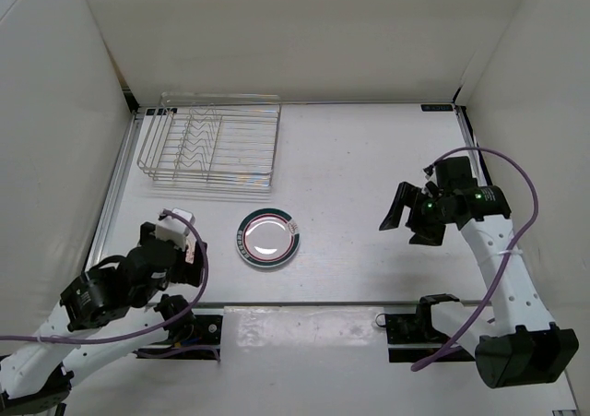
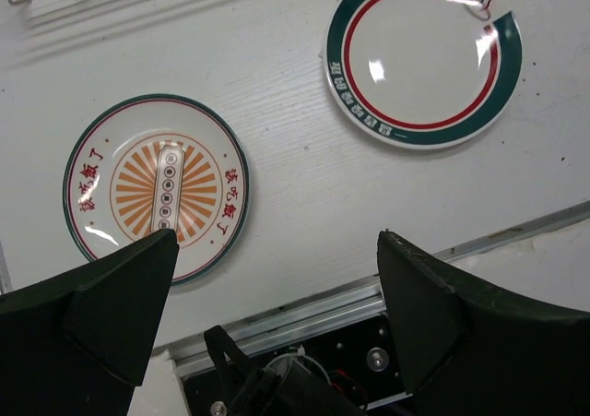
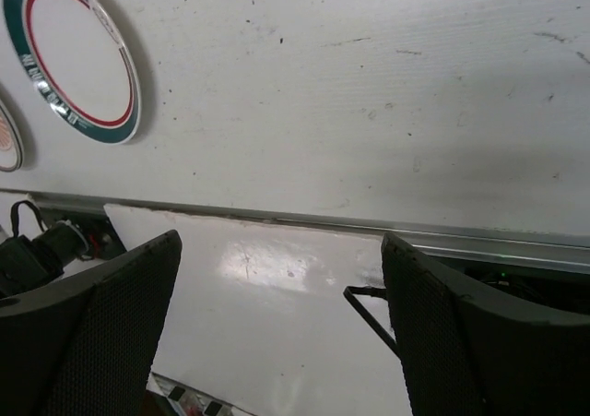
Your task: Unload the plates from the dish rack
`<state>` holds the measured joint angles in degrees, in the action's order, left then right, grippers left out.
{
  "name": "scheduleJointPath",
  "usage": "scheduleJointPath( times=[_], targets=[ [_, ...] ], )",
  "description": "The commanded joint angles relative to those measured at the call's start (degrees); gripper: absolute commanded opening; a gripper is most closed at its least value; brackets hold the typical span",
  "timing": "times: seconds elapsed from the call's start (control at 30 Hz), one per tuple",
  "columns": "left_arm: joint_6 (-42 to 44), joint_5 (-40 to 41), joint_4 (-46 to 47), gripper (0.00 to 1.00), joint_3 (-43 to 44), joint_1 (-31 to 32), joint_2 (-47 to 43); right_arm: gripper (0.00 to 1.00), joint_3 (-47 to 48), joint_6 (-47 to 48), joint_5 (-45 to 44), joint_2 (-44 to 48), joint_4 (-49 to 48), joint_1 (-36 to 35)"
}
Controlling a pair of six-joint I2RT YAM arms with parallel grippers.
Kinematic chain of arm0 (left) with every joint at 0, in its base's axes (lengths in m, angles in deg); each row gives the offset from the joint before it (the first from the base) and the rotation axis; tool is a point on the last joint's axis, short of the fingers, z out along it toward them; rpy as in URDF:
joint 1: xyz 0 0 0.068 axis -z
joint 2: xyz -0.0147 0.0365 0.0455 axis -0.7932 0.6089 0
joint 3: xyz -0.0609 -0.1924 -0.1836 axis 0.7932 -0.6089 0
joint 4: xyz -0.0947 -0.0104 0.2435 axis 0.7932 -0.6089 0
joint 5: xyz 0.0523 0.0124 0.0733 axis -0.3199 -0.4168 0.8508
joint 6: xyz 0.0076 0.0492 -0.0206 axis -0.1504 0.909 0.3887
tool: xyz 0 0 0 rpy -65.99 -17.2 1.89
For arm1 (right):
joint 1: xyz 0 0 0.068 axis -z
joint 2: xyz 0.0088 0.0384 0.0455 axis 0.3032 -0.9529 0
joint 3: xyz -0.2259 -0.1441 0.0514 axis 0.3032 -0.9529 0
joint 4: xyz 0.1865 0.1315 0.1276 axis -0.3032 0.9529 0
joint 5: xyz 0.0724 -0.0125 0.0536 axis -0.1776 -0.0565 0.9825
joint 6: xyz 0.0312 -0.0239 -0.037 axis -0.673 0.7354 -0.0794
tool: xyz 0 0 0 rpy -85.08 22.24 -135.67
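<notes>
On white walled table (image 1: pixel 369 158), plates (image 2: pixel 161 187) (image 2: pixel 422 58) flat, left gripper (image 2: pixel 277 245) and right gripper (image 3: pixel 281 243) spread, empty

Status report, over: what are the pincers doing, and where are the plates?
Left pincer open, empty, over sunburst plate. Right pincer open, empty. That and green-rimmed plate flat on table; dish rack holds no plates. Nothing in the way.

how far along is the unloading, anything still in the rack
Done: the dish rack shows no plates between its bars. The green-rimmed plate and the sunburst plate both lie flat on the table, apart from each other. In hand: nothing, as the left tool and right tool are open and empty. Remaining: nothing visible to unload.
</notes>
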<state>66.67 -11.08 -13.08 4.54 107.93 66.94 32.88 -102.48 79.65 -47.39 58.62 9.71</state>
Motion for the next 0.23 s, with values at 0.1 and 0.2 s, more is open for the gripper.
scheduleJointPath(
  times=[0.1, 0.2],
  targets=[
    [-3.4, 10.6, 9.3, 1.0, -3.3, -0.2, -3.3, 0.9, 1.7, 0.9, -3.2, 3.9, -0.9, 0.0],
    [2.3, 13.3, 18.5, 1.0, -9.2, -0.2, -7.0, 0.9, 1.6, 0.3, -3.2, 4.5, -0.6, 0.1]
  ],
)
